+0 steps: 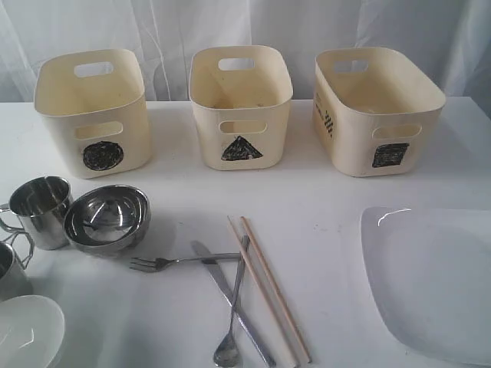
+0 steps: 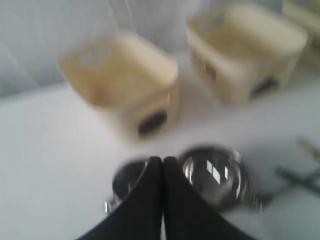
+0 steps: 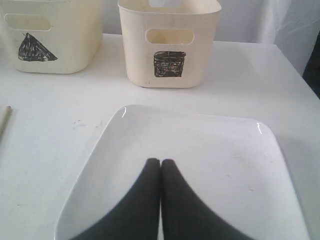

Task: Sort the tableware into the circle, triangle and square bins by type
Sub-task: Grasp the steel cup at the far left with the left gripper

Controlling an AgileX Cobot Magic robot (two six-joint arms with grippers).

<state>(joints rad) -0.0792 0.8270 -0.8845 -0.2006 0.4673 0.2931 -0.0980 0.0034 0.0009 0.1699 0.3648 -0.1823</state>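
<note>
Three cream bins stand at the back: circle bin (image 1: 93,111), triangle bin (image 1: 240,103), square bin (image 1: 374,110). At front left are a steel mug (image 1: 40,211), stacked steel bowls (image 1: 107,218), a second mug (image 1: 9,268) and a small white bowl (image 1: 29,330). A fork (image 1: 180,261), knife (image 1: 230,299), spoon (image 1: 232,318) and two chopsticks (image 1: 270,287) lie in the middle. The large white plate (image 1: 433,280) lies at right. My left gripper (image 2: 163,159) hangs shut and empty above the mug (image 2: 127,182) and bowls (image 2: 215,175). My right gripper (image 3: 160,161) is shut and empty over the plate (image 3: 215,155).
White curtain hangs behind the bins. The table is white, with bare surface between the bins and the tableware. Neither arm shows in the exterior view. The left wrist view is blurred.
</note>
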